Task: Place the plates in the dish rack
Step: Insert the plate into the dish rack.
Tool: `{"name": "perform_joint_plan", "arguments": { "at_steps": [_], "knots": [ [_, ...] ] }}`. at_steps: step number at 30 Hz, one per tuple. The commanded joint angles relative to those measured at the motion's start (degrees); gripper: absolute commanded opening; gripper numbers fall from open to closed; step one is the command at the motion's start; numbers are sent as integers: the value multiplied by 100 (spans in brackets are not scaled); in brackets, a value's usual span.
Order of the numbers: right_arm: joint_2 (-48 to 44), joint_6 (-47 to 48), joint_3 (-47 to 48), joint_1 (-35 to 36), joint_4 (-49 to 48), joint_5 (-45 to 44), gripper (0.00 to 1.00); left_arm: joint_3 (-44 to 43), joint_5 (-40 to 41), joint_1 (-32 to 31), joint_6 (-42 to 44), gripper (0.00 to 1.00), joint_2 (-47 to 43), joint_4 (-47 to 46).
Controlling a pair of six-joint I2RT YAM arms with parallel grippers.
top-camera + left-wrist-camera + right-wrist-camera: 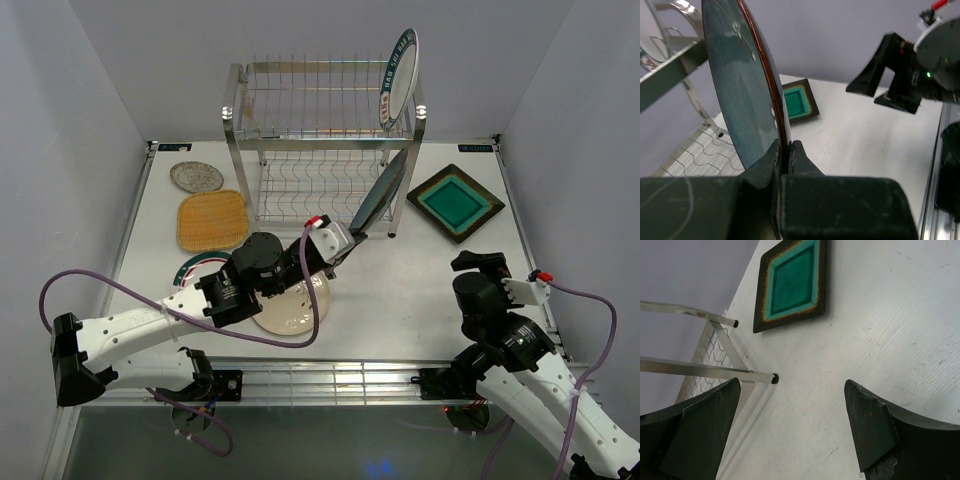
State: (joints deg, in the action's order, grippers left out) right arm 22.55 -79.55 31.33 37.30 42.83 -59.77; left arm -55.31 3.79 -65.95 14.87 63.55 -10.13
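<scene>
My left gripper is shut on the lower rim of the dark blue-grey plate and holds it on edge by the right front post of the steel dish rack. In the left wrist view the fingers pinch that plate. A blue-patterned-rim plate stands in the rack's upper tier at the right. My right gripper is open and empty above the table, near the brown square plate with the teal centre, which also shows in the right wrist view.
A silver-grey round plate and a yellow woven square plate lie left of the rack. A green-rimmed white plate and a pink-cream plate lie partly under my left arm. The rack's feet stand near my right gripper.
</scene>
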Motion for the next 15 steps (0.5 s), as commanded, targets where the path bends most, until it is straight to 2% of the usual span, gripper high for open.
{"name": "perform_joint_plan", "arguments": {
  "at_steps": [1,6,15],
  "knots": [
    [-4,-219,-101,5,-293,-140,90,-988,692,-14,-81,0,-308,-868],
    [-197,-219,-233,5,-293,-123,90,-1561,1238,-14,-282,0,-299,-789],
    [-479,-193,-391,14,-301,-141,90,-2676,1080,-14,-783,0,104,-200]
  ]
}}
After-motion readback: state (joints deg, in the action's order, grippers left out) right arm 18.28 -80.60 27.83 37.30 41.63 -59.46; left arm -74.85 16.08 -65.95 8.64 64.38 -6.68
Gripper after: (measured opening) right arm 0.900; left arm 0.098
